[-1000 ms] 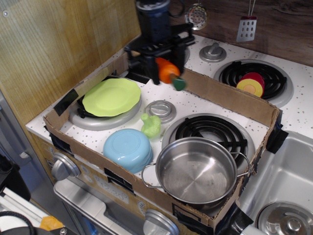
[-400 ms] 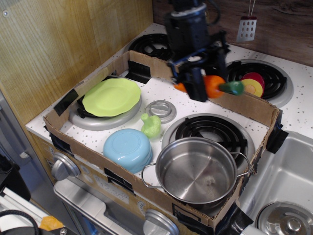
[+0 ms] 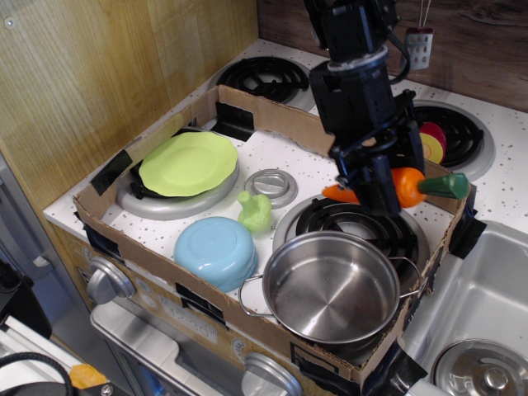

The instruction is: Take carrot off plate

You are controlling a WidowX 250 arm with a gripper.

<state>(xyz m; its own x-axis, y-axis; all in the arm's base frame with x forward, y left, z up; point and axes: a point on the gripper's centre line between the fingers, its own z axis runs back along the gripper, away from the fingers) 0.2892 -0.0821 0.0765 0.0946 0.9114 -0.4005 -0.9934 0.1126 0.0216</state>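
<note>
My gripper is shut on the carrot, an orange toy with a dark green stub end pointing right. It holds the carrot level in the air above the front right burner, just behind the steel pot. The orange tip shows to the left of the fingers. The lime-green plate sits empty on the left burner, far to the left of the gripper.
A cardboard wall rings the stove top. Inside it lie a light blue bowl, a pale green lumpy toy and a grey metal disc. A red and yellow toy lies on the back right burner. A sink is at the right.
The gripper has carried the carrot from the back of the box, near the plate, to the right and forward. It now hangs over the front right burner.
</note>
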